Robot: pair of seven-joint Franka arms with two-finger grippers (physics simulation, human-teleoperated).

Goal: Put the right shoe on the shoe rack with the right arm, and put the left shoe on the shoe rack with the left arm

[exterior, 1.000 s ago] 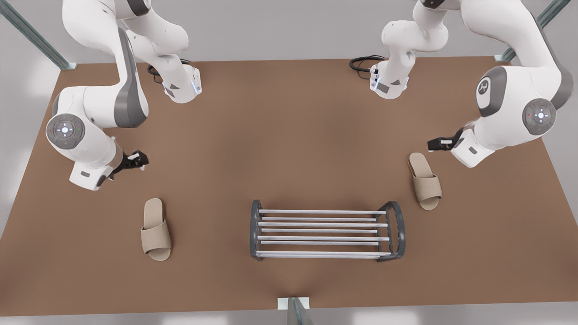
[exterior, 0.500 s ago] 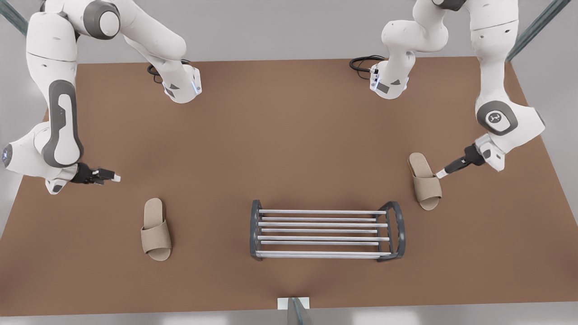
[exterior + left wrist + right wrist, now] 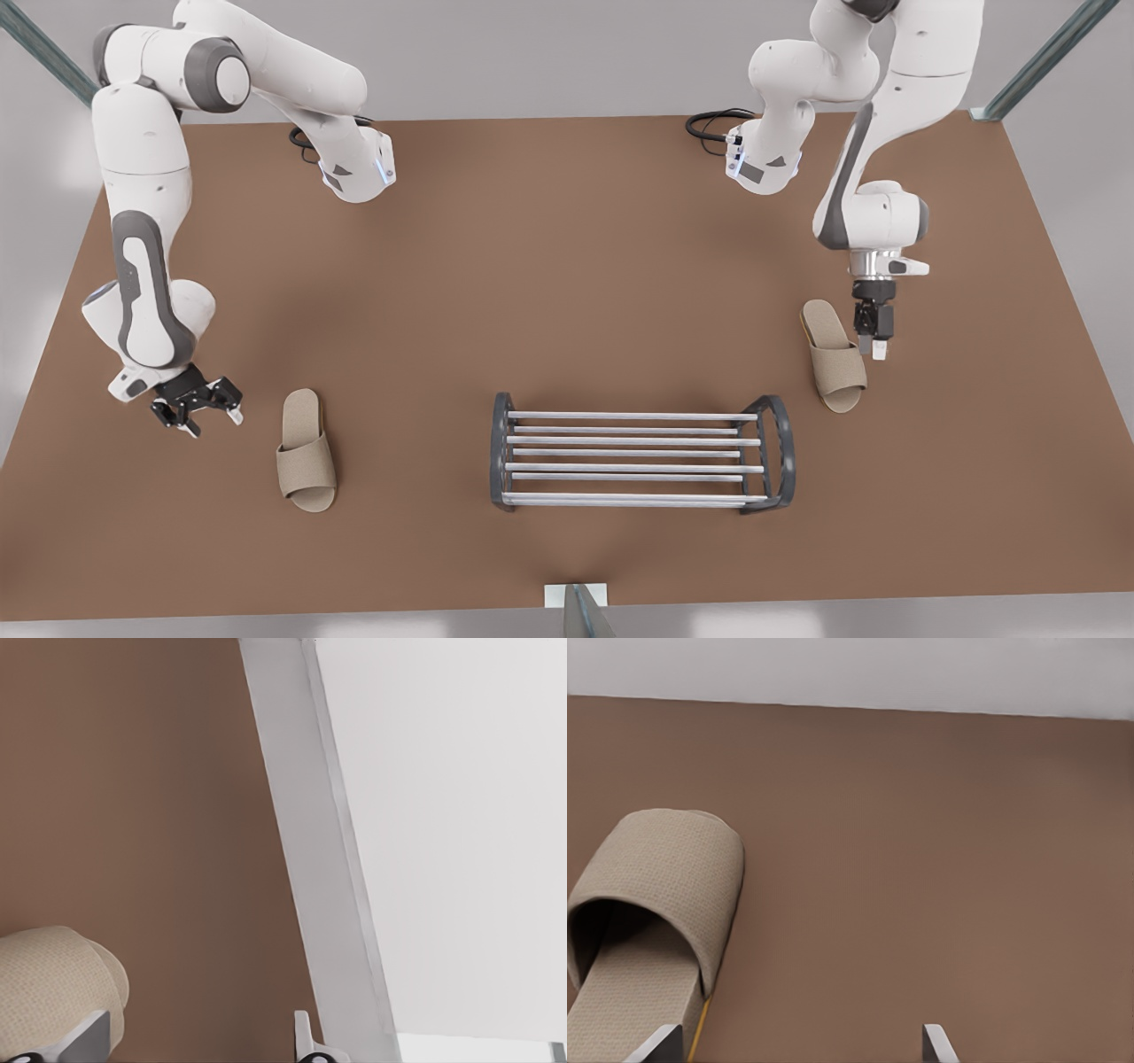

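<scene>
The shoe rack (image 3: 638,452), silver rods between dark grey end frames, stands at the table's front middle with nothing on it. The left shoe (image 3: 306,450), a beige slipper, lies to the front view's left of the rack. My left gripper (image 3: 197,409) hangs open a short way further left, apart from it; the left wrist view has the left shoe (image 3: 53,988) by one fingertip of the left gripper (image 3: 195,1047). The right shoe (image 3: 833,354) lies right of the rack. My right gripper (image 3: 873,341) is open at its outer side. The right wrist view shows the right shoe (image 3: 656,904) from the heel, one fingertip of the right gripper (image 3: 797,1047) overlapping its sole edge.
The brown table (image 3: 567,266) carries the two arm bases (image 3: 359,168) at the back, each with a black cable. Its edge (image 3: 310,859) runs close past the left gripper, grey floor beyond. A small bracket (image 3: 576,595) sits at the front edge.
The left arm swung forward, carrying its gripper toward the left shoe. The right arm folded inward and its gripper turned from slanting to pointing straight down beside the right shoe. Shoes and rack stayed put.
</scene>
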